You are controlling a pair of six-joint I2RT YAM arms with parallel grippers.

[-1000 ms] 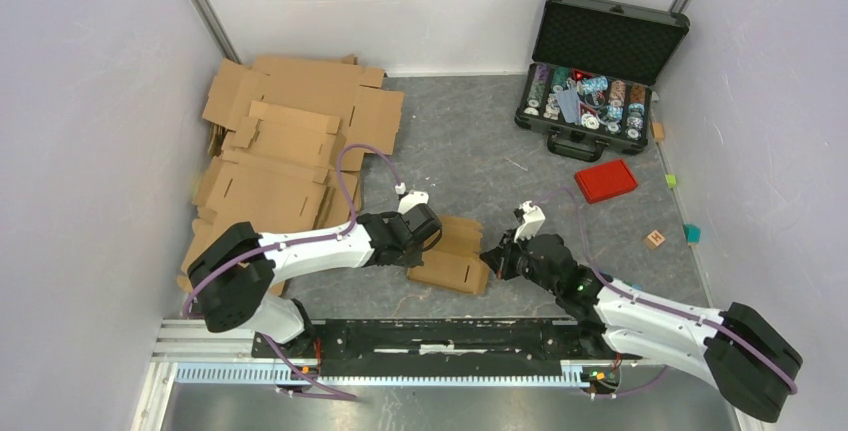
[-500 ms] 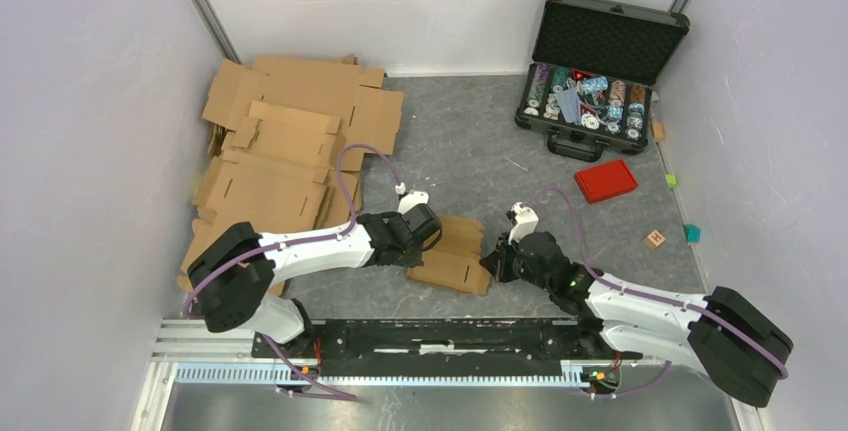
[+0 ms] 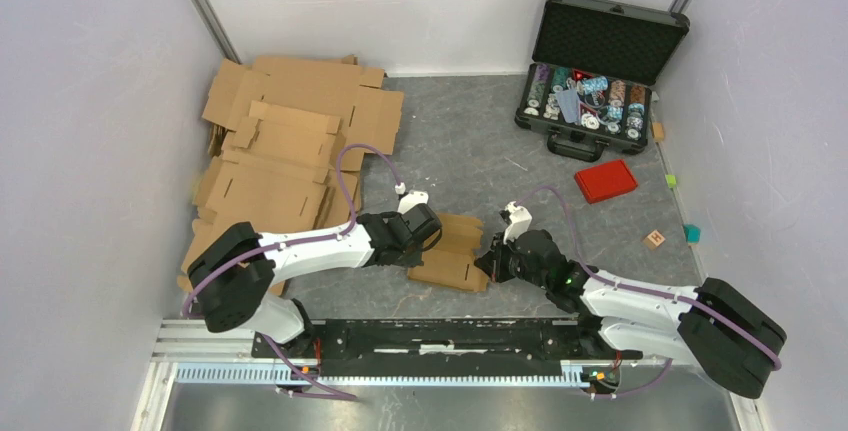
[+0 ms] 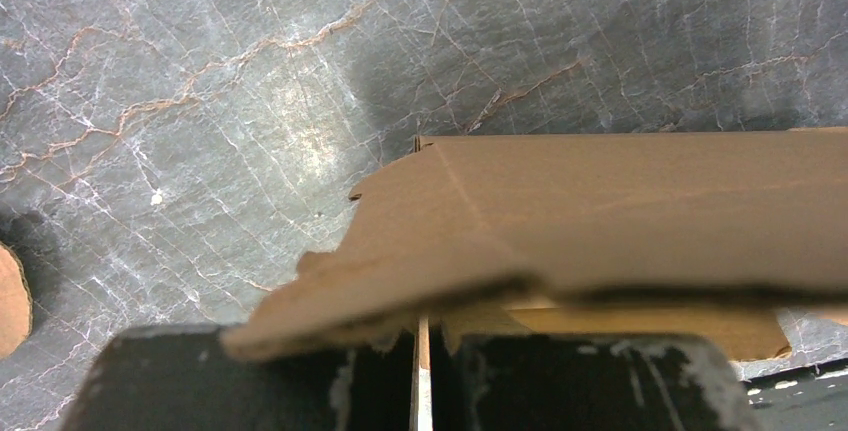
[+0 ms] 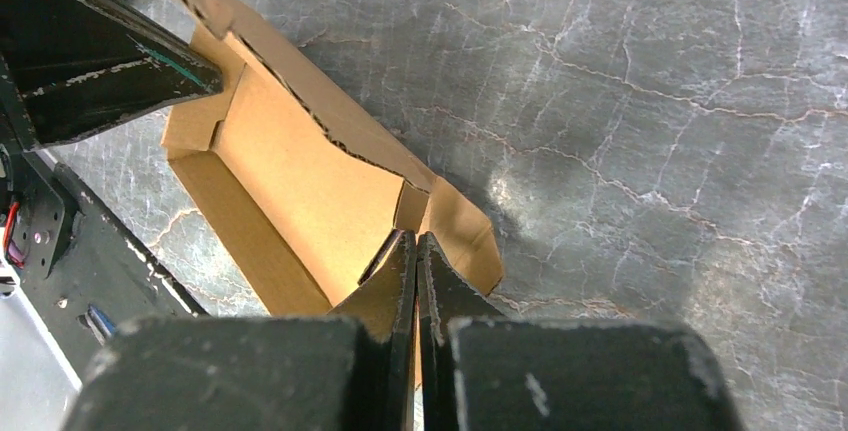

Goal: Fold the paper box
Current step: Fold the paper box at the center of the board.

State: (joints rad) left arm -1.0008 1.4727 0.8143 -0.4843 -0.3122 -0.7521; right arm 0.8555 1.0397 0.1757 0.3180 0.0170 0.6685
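I have the paper box (image 3: pixel 455 253) on the grey marbled tabletop (image 3: pixel 470 141), close to the near edge, just beyond the black base rail (image 3: pixel 430 336). It sits between my two grippers.

The left gripper (image 3: pixel 420 251) is at its left edge. In the left wrist view that gripper (image 4: pixel 422 351) is clamped on a thin cardboard flap of the box (image 4: pixel 600 201).

The right gripper (image 3: pixel 492 259) is at the box's right end. In its own camera the right gripper's (image 5: pixel 415 256) fingers are pressed together. Their tips are at an inner corner of the box (image 5: pixel 300 181). I cannot tell whether a sliver of card is caught between them.

For room, bare tabletop runs from the box towards the back wall. On the left it is bounded by the stack of flat cardboard sheets (image 3: pixel 285 141), whose near edge lies just beside my left arm. On the right are the open black case of poker chips (image 3: pixel 595 81) and the red lid (image 3: pixel 605 180), both well apart from the box. A small wooden block (image 3: pixel 655 239) and a teal cube (image 3: pixel 692 234) sit near the right wall.

The box is plain brown and partly formed. It has a shallow tray shape with a lighter inside, one long wall raised, and a ragged, tabbed flap edge standing over it.
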